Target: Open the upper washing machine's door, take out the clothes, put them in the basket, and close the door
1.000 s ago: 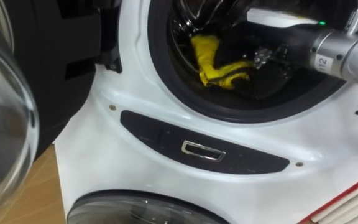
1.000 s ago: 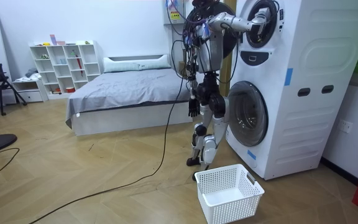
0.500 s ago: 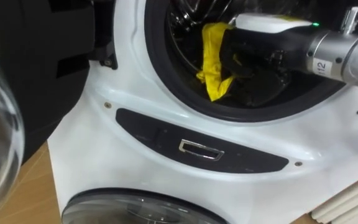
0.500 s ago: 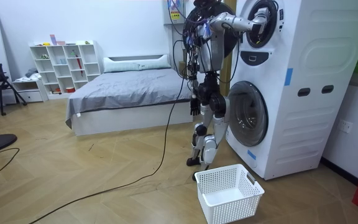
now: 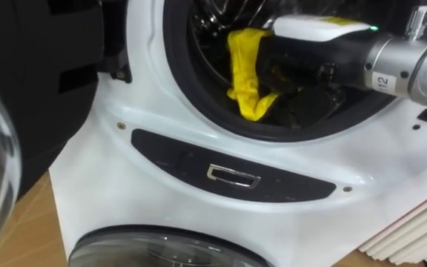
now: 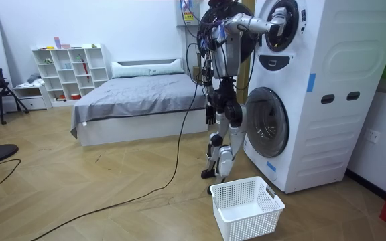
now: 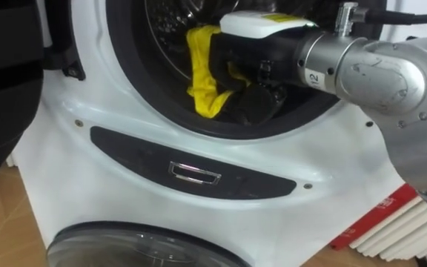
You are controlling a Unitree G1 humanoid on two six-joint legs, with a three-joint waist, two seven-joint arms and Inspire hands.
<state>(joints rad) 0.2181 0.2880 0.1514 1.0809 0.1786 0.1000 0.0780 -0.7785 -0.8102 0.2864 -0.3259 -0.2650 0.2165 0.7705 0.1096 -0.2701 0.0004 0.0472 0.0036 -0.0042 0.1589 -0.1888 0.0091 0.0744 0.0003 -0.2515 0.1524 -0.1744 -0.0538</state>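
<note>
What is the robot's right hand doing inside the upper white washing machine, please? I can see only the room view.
Observer: The right hand is curled round a crumpled yellow cloth at the mouth of the shiny metal drum.
Operator: Thank you. Is the cloth out of the opening yet?
Observer: Not yet. It hangs from the hand, and its lower end reaches down to the dark rubber door seal.
</note>
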